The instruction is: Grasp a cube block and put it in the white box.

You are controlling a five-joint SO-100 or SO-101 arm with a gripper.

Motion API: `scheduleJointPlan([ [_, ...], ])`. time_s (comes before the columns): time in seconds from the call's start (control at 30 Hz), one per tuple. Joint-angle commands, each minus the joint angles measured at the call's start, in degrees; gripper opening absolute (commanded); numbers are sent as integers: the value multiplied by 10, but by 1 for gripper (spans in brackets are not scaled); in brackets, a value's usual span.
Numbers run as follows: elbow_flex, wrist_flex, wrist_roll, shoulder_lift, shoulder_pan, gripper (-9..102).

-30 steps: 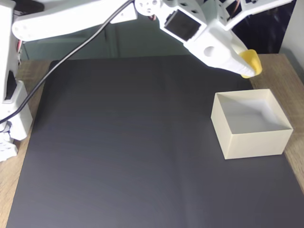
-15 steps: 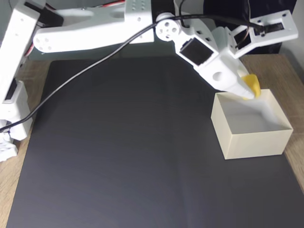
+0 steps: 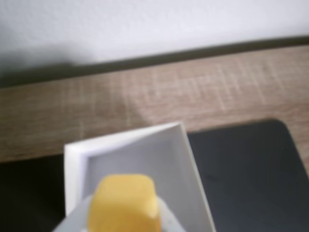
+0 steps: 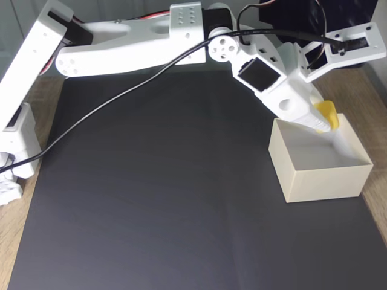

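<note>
The yellow cube block [image 4: 327, 113] is held at the tip of my gripper [image 4: 325, 122], just above the far rim of the white box [image 4: 320, 181]. The white arm reaches in from the upper left of the fixed view. In the wrist view the cube block [image 3: 124, 203] sits at the bottom edge, held between pale fingers [image 3: 166, 217], and the white box [image 3: 193, 164] lies open right behind it with its inside bare. My gripper is shut on the cube.
A black mat [image 4: 157, 193] covers most of the wooden table [image 4: 363, 90]. The arm's base [image 4: 15, 151] stands at the left edge, and a black cable [image 4: 121, 84] hangs along the arm. A pale wall [image 3: 154, 24] rises behind the table.
The arm has stretched out and lowered, carrying the cube from high behind the box down to just above the box's far rim.
</note>
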State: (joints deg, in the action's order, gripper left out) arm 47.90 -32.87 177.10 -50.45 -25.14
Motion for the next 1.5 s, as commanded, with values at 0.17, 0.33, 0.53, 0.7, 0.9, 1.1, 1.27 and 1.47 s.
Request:
scheduleJointPlan([
  [0.17, -33, -3, -9, -8, -12, 32],
  [0.33, -36, -11, -1, -13, -16, 28],
  [0.53, -30, -64, 14, -47, 3, 12],
  [0.7, -28, -146, 16, -88, 30, 4],
  [0.9, -28, -230, 13, -143, 69, 1],
  [1.1, 97, -246, 4, -277, 106, 0],
  [1.27, 294, -196, -8, -435, 131, 0],
  [1.47, 561, -69, -15, -635, 146, 0],
])
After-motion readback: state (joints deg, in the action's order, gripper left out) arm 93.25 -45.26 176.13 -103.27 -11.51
